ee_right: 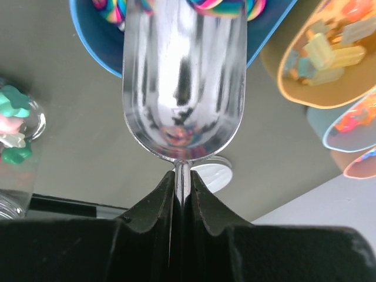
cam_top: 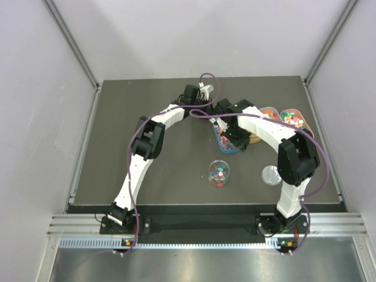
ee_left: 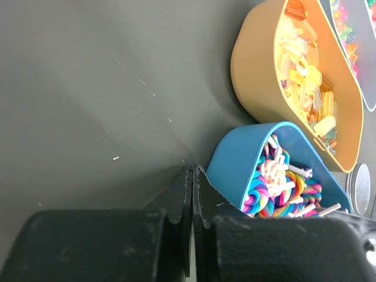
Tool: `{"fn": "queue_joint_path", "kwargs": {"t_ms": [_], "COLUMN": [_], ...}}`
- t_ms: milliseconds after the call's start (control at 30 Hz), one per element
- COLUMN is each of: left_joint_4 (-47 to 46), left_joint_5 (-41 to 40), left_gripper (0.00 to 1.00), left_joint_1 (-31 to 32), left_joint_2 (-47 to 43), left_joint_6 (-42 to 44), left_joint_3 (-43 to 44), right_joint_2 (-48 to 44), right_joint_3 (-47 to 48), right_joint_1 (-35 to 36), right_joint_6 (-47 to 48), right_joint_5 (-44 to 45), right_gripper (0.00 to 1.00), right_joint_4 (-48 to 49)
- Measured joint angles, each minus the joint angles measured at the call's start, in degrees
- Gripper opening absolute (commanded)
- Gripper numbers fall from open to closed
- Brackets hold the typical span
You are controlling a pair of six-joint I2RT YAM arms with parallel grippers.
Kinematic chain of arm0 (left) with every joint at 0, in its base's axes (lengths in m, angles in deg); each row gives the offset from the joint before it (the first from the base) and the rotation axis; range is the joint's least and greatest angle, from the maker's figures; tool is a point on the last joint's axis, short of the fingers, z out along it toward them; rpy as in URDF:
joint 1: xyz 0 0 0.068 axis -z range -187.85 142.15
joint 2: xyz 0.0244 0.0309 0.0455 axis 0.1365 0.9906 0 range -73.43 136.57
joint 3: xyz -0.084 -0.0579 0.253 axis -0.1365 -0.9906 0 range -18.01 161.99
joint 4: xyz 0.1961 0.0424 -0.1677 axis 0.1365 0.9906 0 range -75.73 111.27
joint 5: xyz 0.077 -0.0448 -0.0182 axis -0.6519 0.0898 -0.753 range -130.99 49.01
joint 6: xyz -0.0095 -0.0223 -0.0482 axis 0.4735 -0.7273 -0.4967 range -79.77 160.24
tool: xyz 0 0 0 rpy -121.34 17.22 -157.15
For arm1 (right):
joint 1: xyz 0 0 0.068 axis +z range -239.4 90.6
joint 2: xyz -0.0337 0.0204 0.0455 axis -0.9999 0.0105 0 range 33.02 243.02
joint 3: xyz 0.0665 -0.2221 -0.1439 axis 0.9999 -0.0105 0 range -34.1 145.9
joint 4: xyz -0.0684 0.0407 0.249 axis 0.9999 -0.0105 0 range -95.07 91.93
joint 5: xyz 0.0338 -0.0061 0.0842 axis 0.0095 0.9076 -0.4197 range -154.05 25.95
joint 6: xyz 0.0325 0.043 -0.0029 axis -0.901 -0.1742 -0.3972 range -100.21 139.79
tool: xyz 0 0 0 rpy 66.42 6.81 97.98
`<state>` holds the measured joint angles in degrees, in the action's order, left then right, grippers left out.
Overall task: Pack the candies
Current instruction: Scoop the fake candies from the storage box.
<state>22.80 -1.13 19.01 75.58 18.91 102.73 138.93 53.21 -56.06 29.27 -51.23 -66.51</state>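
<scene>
Four trays (ee_left: pixel 235 164) of candies (ee_left: pixel 282 182), one jar (cam_top: pixel 219 173), one lid (cam_top: pixel 271 174); left jaws pressed together, right jaws pinching one scoop (ee_right: pixel 183 88).

Four trays are sitting clustered toward the right rear of the table (cam_top: pixel 147 117). The inner tray (ee_left: pixel 235 164) is lying nearest the middle, the second tray (ee_left: pixel 252 64) just beside it on the right, and the outer trays (cam_top: pixel 291 109) beyond (the second one is lying mostly under the right arm in the top view). Candies (ee_left: pixel 305 76) are lying in each. A cup (cam_top: pixel 219 173) holding candies is standing in front of the inner tray, and a lid (cam_top: pixel 271 174) is lying apart to its right. The scoop (ee_right: pixel 183 88), sitting between the right gripper's (ee_right: pixel 182 176) fingers, is reaching over the inner tray's rim. The left gripper (ee_left: pixel 192 171) is sitting just beside that tray's far end.
</scene>
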Motion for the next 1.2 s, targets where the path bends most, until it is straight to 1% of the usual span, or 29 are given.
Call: {"fn": "queue_joint_path", "kwargs": {"t_ms": [200,333,600,700,800,967,1067,1200], "left_joint_4": [-0.3,-0.4,-0.7,-1.4,-1.5,-0.1,1.2,2.6], "left_joint_5": [-0.3,-0.3,-0.4,-2.6,-5.2,-4.7,-2.9,-0.9], "left_gripper": [0.00,0.00,0.00,0.02,0.00,0.00,0.00,0.00], "left_joint_1": [0.0,0.0,0.0,-0.1,-1.0,-3.2,-3.5,-1.8], "left_joint_2": [0.0,0.0,-0.4,-3.1,-7.7,-16.8,-19.0,-19.2], "left_joint_6": [0.1,0.2,1.0,2.0,3.3,6.4,7.9,8.2], "left_joint_3": [0.0,0.0,-0.9,-5.0,-11.3,-23.6,-26.0,-27.1], "right_joint_2": [1.3,3.2,1.6,1.3,1.3,0.9,0.6,0.5], "right_joint_3": [-0.4,1.4,-0.8,-1.1,-1.1,-1.9,-2.2,-2.3], "right_joint_1": [0.0,-0.1,-0.2,-0.3,-0.5,-1.1,-1.2,-1.4], "right_joint_6": [-2.1,-2.4,-3.3,-3.2,-3.0,-2.0,-1.6,-1.4], "right_joint_5": [-3.3,-4.5,-5.9,-6.5,-7.3,-8.6,-8.8,-8.7], "right_gripper": [0.00,0.00,0.00,0.00,0.00,0.00,0.00,0.00], "right_joint_4": [-0.6,-2.5,-0.6,-0.3,-0.2,0.5,0.7,0.7]}}
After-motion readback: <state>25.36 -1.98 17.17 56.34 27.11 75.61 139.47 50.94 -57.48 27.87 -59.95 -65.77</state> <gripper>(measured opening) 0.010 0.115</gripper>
